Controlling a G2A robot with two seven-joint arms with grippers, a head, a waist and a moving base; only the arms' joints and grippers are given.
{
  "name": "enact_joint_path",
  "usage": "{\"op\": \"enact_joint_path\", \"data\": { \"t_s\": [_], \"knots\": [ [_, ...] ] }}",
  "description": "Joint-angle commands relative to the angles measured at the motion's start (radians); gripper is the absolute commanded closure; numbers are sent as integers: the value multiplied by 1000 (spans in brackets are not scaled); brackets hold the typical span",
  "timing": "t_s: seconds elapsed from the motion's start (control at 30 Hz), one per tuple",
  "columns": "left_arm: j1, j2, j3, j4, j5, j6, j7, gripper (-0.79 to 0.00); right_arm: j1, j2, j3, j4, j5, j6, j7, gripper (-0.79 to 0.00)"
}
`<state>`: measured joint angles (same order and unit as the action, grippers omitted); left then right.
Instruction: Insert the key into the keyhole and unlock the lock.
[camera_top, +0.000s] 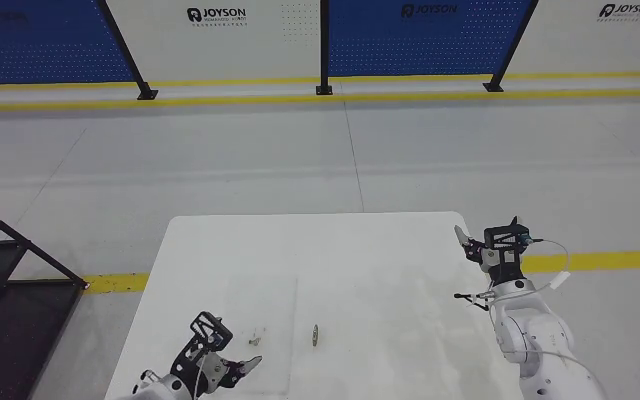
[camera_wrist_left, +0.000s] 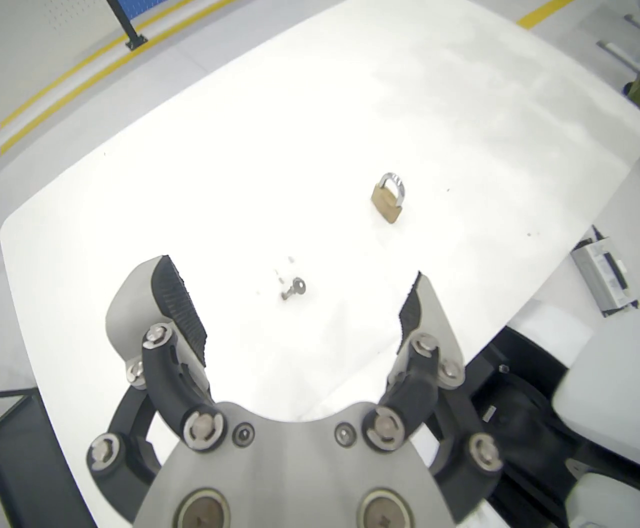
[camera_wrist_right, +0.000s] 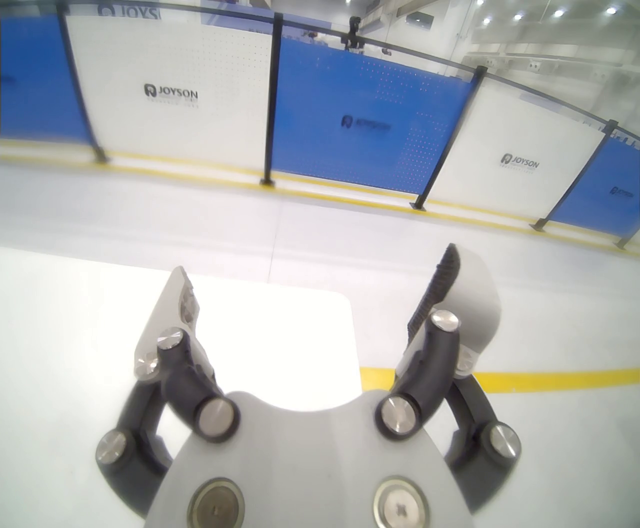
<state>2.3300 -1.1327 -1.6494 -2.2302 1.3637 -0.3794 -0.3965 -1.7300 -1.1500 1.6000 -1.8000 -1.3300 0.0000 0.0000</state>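
Two grippers, both spread wide, neither holding anything.

Ribbed fingers (camera_wrist_left: 175, 295) of the left gripper (camera_top: 235, 345) gape apart above the white table (camera_top: 400, 270) near its 7 o'clock corner. The small silver key (camera_wrist_left: 294, 288) lies flat on the bare top just beyond their tips, touching neither. A brass lock (camera_wrist_left: 388, 199) with a silver shackle rests near the key, at its 3 o'clock in the top view, apart from it. The right gripper (camera_top: 487, 235), its fingers (camera_wrist_right: 440, 280) likewise wide, hovers at the table's 3 o'clock edge, well apart from both. Yellow floor lines (camera_top: 250, 100) and blue-and-white fence panels (camera_top: 420, 35) run across at 12 o'clock. A black frame (camera_top: 30, 260) stands at 9 o'clock.
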Motion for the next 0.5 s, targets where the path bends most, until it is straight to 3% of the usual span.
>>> {"op": "enact_joint_path", "data": {
  "t_s": [0.0,0.1,0.2,0.43,0.47],
  "knots": [
    [-19,-3,40,17,6,47,-58,-785,0,0,0,0,0,0,0,-785],
    [-70,-6,93,56,13,97,-137,-757,0,0,0,0,0,0,0,-785],
    [-127,-9,144,98,46,131,-191,-668,0,0,0,0,0,0,0,-785],
    [-218,-15,227,180,71,169,-234,-656,0,0,0,0,0,0,0,-785],
    [-226,-16,235,191,68,173,-241,-613,0,0,0,0,0,0,0,-785]
  ]
}}
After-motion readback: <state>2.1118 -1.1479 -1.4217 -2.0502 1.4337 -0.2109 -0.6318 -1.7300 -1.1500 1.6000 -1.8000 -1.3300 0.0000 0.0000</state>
